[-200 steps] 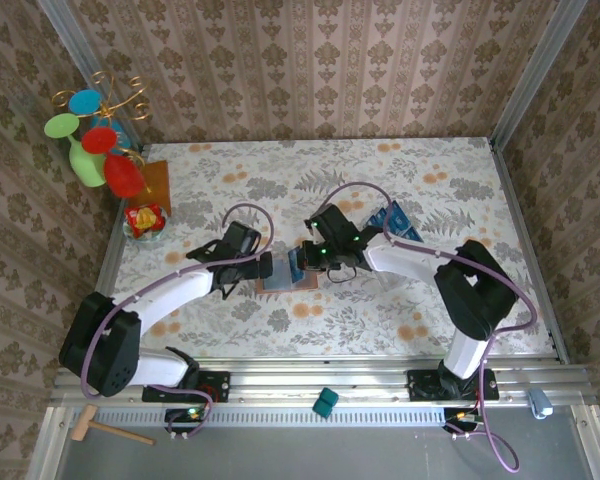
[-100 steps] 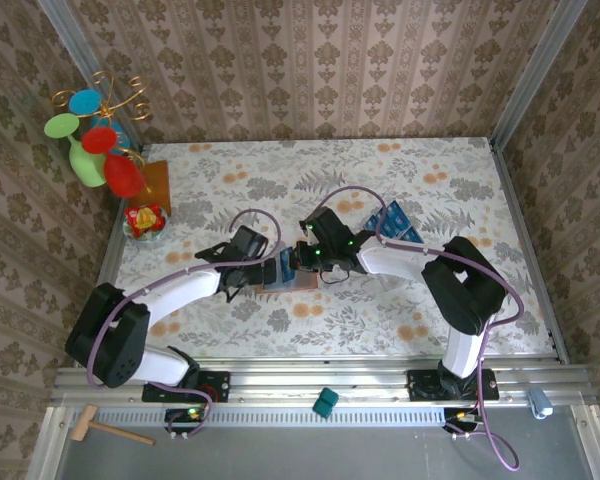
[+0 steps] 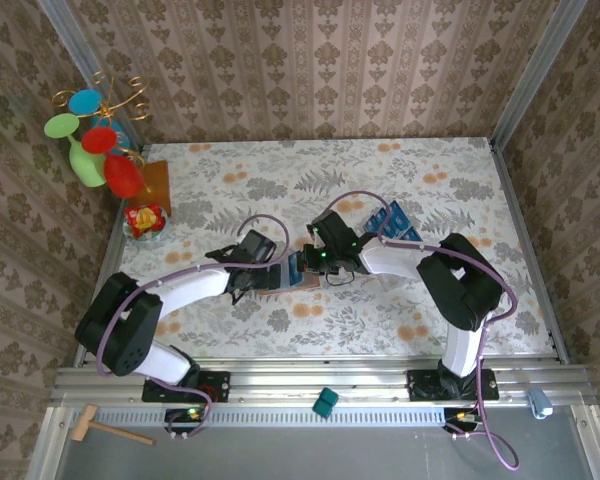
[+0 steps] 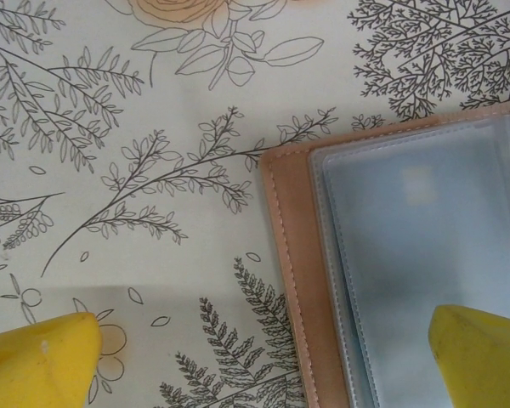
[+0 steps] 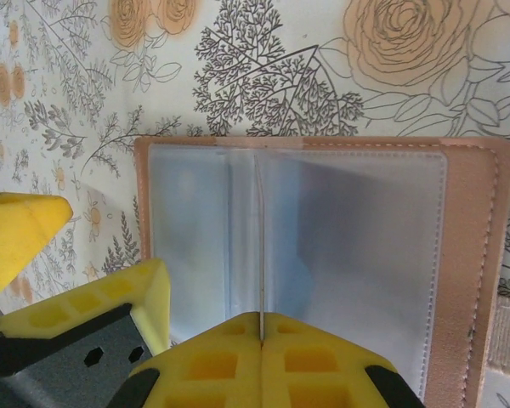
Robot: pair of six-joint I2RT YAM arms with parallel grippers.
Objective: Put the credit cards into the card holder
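1. Finds the card holder (image 5: 467,255) lying open and flat on the bench (image 4: 153,85), clear sleeves facing up.
2. Clenches the right hand (image 5: 261,357) on one credit card (image 5: 259,255), held on edge just above the card holder's middle sleeves; looks blue from above.
3. Spreads the left hand (image 4: 259,374) released at the card holder's corner, one fingertip (image 4: 484,357) over a sleeve and the other off it over the bench; grasps nothing.
4. Shows the other credit cards (image 3: 393,222) stacked well apart from the card holder, up and to its right in the top view.
5. Risks missing the sleeve mouth, hard to judge in clear plastic, and so skidding the card over the top instead of into a pocket.
6. Risks bending the card, or losing it from the pinch, if pushed against a seam.
7. Risks shoving the card holder across the bench or folding it shut, with nothing visibly pinning it down.
8. Reads no brand, label or writing anywhere; cannot make out the pale markings on the cards.
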